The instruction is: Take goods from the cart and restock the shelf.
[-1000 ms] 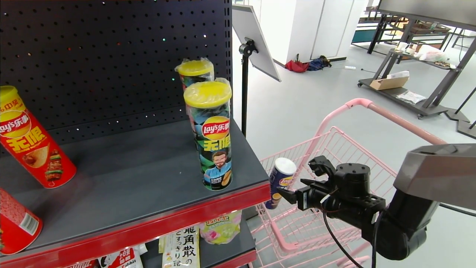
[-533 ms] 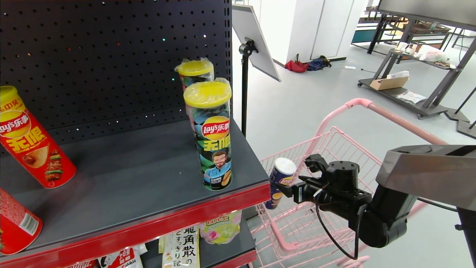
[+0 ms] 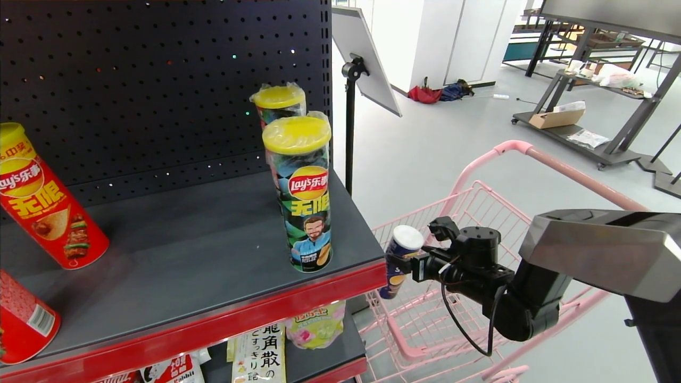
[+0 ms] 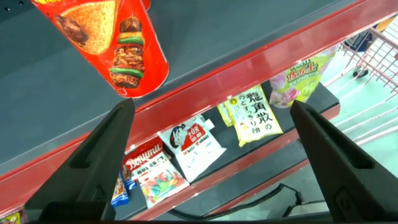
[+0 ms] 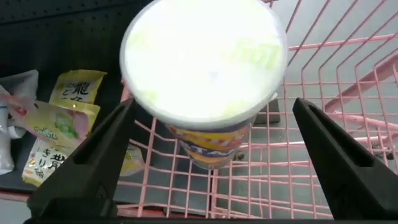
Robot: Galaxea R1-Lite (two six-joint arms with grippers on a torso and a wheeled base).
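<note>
- In the pink cart (image 3: 564, 169), beside the right end of the shelf (image 3: 213, 239): blue white-lidded can (image 3: 395, 271) is leaning, yellow-red logo showing.
- Right gripper (image 3: 409, 261) is sitting at its upper part, fingers spread wide either side; contact unclear.
- Left gripper (image 4: 211, 109) is hanging wide open, holding nothing, by the shelf's red edge near a red can (image 4: 124, 50) with a skewer picture.

Head camera overlooks shelf (image 3: 186, 250) and cart (image 3: 532, 151), shared closely by wrist cameras.

Red chip can (image 4: 118, 43) on shelf (image 4: 236, 31) w/ snack packets (image 4: 252, 115) below.
</note>
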